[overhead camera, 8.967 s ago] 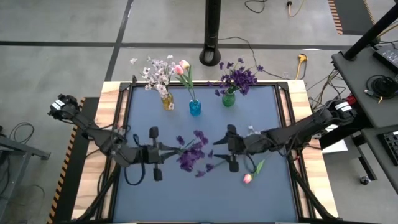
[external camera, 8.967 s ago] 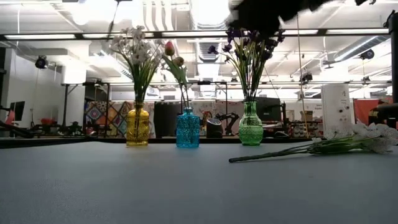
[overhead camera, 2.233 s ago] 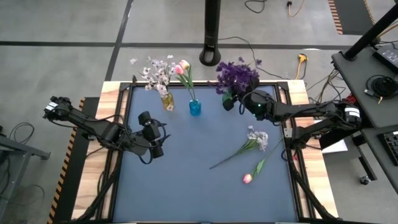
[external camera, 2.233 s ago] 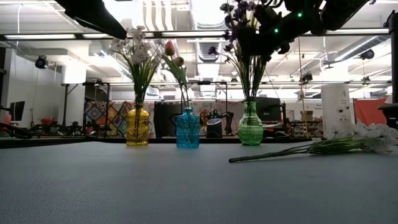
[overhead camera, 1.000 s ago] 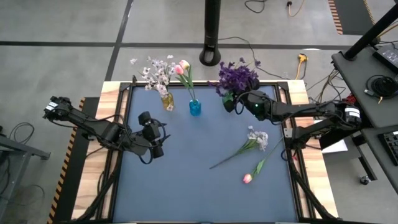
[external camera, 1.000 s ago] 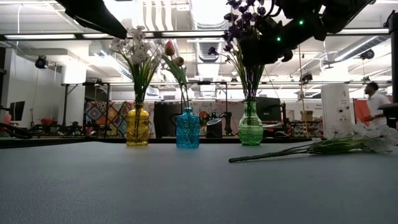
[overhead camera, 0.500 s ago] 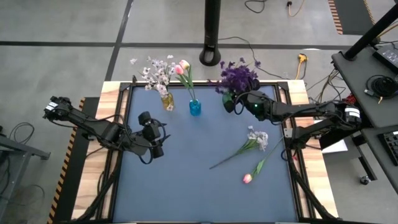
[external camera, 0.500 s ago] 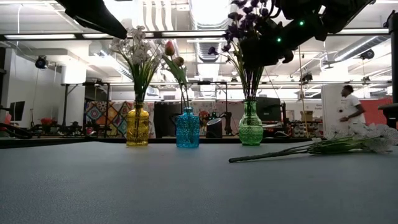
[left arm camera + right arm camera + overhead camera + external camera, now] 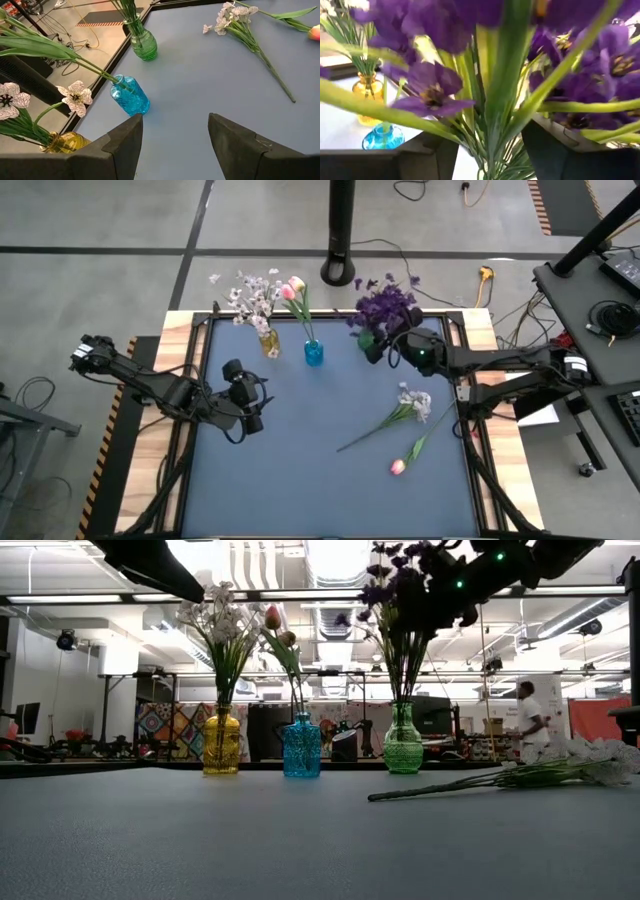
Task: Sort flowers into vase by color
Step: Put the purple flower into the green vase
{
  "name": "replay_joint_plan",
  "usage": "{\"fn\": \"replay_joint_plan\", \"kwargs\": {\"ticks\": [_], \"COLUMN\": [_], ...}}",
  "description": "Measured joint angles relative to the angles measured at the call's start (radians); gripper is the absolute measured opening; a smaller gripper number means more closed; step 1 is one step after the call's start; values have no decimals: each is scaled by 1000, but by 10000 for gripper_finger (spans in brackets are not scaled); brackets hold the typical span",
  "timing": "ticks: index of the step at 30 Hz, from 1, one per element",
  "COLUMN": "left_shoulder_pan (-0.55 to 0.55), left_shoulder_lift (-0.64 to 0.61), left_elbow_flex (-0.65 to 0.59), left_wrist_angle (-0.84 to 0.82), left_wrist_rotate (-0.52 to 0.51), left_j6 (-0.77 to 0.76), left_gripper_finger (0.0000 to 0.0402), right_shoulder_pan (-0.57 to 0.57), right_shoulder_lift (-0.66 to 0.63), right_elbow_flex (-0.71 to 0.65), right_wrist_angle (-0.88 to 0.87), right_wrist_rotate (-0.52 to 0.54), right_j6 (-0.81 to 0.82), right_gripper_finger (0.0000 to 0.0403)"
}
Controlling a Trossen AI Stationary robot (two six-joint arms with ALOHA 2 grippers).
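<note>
Right gripper [image 9: 392, 345] reaches across the table's far edge, jaws apart around the dark purple artificial blooms [image 9: 385, 307] standing in the green glass vase [image 9: 403, 752]. Left gripper [image 9: 245, 395] hovers high mid-left, jaws apart, empty.

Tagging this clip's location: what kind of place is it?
Likely an industrial robotics lab: exposed ceiling ducts, concrete floor with trailing cables, and a person walking among equipment behind the table.

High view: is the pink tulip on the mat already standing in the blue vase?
No. That pink tulip lies flat on the mat beside the white sprig, well away from the blue vase.
</note>
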Motion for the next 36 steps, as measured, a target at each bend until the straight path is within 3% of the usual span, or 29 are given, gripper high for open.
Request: {"fn": "replay_joint_plan", "kwargs": {"ticks": [16,36], "left_shoulder_pan": [0,0], "left_shoulder_lift": [0,0], "left_elbow_flex": [0,0], "left_wrist_angle": [0,4], "left_wrist_rotate": [0,0], "left_j6": [0,0], "left_gripper_finger": [208,208], "right_shoulder_pan": [-7,-20], "right_shoulder_lift": [11,12], "right_elbow_flex": [0,0], "right_wrist_angle": [0,-17], "right_wrist_rotate": [-2,-7], "right_j6": [0,0], "right_gripper_finger": [39,27]}}
